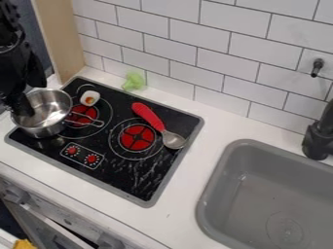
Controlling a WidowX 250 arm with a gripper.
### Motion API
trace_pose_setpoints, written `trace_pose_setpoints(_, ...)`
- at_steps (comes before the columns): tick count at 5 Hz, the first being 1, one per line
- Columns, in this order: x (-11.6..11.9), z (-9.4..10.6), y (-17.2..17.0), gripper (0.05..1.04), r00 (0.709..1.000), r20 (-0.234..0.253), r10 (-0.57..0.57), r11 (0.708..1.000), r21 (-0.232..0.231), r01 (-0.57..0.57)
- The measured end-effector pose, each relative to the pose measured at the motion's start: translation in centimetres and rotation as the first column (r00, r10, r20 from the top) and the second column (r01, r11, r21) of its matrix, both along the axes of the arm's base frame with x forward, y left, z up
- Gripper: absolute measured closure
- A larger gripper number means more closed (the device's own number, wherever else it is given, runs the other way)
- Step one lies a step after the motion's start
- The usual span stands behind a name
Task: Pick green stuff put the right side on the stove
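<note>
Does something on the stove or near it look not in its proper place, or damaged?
The metal pot is off-centre from the left burner, overhanging the left edge of the stove. A small white-and-orange piece lies directly on the stovetop. Pale streaks at lower right may be scratches or reflections.

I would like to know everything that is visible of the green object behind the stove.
The green object is small and pale green, with a rounded, lumpy top and narrower lower end. Its material is unclear. It sits on the white counter, between the back edge of the stove and the tiled wall; whether it touches either is hard to tell.
</note>
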State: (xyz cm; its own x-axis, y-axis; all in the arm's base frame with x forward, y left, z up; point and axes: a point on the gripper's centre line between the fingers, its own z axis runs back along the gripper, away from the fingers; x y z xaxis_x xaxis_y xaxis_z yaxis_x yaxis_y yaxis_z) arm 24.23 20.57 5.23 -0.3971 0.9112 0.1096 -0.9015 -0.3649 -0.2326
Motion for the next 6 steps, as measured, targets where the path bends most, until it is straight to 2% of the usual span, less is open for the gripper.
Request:
trace_pose_setpoints(1,-0.2,-1.0,-0.3,0.083,1.000,-0.024,0.001,1.000,-0.029,-0.001)
trace_pose_setpoints(2,0.0,-1.2,-0.9,0.083,0.999,-0.032,-0.004,0.997,-0.081,0.002)
trace_pose_setpoints(4,2.2,-1.1,-1.7,0.083,0.999,0.010,-0.041,0.995,-0.088,0.042)
trace_pose_setpoints(5,4.5,-1.0,-3.0,0.083,0.995,0.066,-0.071,0.991,-0.105,0.078)
trace_pose_setpoints(6,6.3,-1.8,-4.2,0.083,0.988,0.042,-0.151,0.984,-0.091,0.154)
